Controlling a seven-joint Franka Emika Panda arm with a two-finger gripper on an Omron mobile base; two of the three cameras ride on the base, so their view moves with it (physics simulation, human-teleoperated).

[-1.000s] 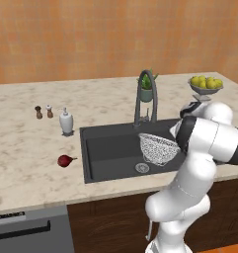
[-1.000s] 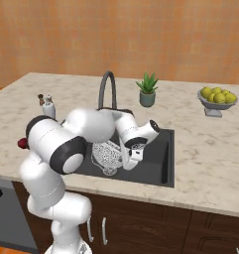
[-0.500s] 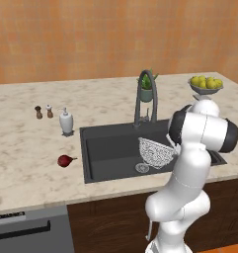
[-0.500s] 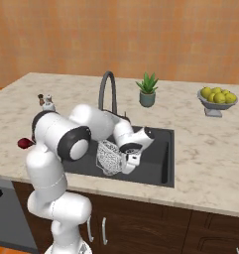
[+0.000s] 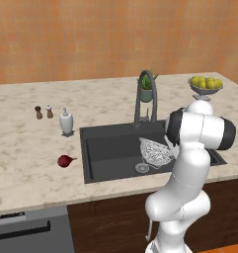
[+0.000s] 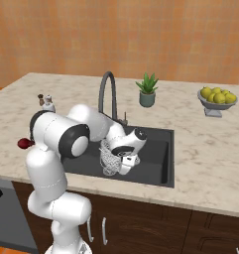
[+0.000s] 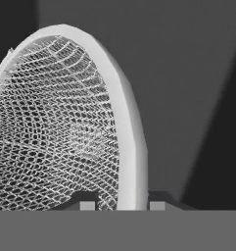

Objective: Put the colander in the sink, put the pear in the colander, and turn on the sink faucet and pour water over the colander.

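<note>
Beige marble bench [image 5: 31, 163] carries a dark grey sink [image 5: 105, 148] with the gooseneck sink faucet [image 5: 145, 96] rising behind it. Left of the basin stand a white soap bottle [image 5: 66, 122] and two small shakers [image 5: 43, 112]; a potted plant [image 6: 148, 91] sits behind the faucet, and a grey bowl of yellow fruit [image 6: 218, 98] is well off to the right. The dark red pear [image 5: 64, 160] lies on the bench just left of the sink, apart from everything else.

The gripper [image 6: 125, 163] is down inside the basin, its jaws clamped on the rim of the colander [image 5: 155, 150], one fingertip on either side of the white rim in the hand view. The colander is tilted steeply, near the drain [image 5: 141, 168]. The arm's white links cross in front of the right half of the sink in the left base view.

Compared with a second ago, the colander has tipped further onto its side; the pear has not moved.
</note>
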